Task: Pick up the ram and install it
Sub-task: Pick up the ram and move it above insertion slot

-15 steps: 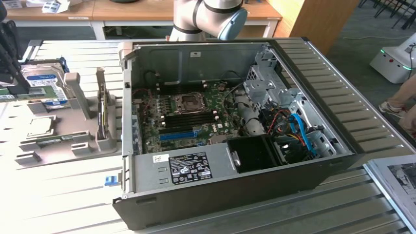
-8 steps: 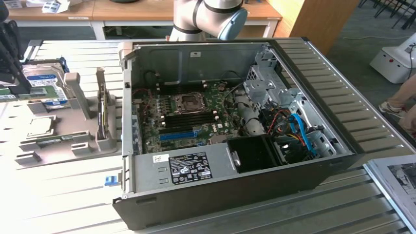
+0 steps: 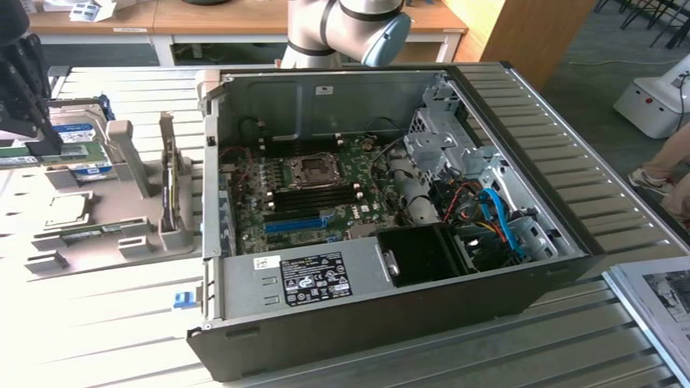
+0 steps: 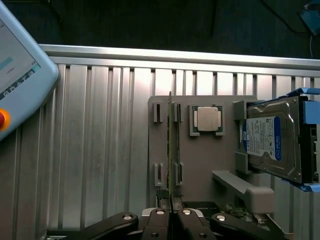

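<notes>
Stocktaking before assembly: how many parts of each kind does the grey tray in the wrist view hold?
Thin green RAM stick, on edge: 1
Square silver processor chip: 1
Silver hard drive with blue-white label: 1
Expansion card, on edge: 1
Total: 4

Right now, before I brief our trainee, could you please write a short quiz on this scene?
1. Which does the gripper grip? A hard drive; B ram; C processor chip.
2. True or false: the processor chip lies between the ram and the hard drive.
3. Fill in: the ram is held above the grey ____.
Key: 1 B; 2 true; 3 tray.
</notes>
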`<action>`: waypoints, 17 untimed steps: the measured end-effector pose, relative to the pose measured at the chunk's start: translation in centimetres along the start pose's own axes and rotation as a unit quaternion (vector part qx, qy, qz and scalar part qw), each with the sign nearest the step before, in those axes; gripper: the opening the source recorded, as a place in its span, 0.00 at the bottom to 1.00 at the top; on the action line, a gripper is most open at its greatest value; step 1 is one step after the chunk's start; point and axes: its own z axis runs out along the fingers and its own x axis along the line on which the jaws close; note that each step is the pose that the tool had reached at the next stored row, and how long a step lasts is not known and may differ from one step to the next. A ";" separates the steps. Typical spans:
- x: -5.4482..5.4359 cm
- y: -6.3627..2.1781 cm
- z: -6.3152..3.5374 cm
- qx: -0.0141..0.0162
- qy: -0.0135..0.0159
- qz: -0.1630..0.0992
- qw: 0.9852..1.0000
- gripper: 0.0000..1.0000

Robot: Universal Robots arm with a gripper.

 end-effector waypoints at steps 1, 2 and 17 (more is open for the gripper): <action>0.0 -0.15 -0.01 0.000 0.000 0.000 1.000 0.12; 0.0 -0.30 -0.01 0.000 0.000 0.000 1.000 0.12; 0.0 -2.85 -0.13 -0.002 0.000 0.000 1.000 0.12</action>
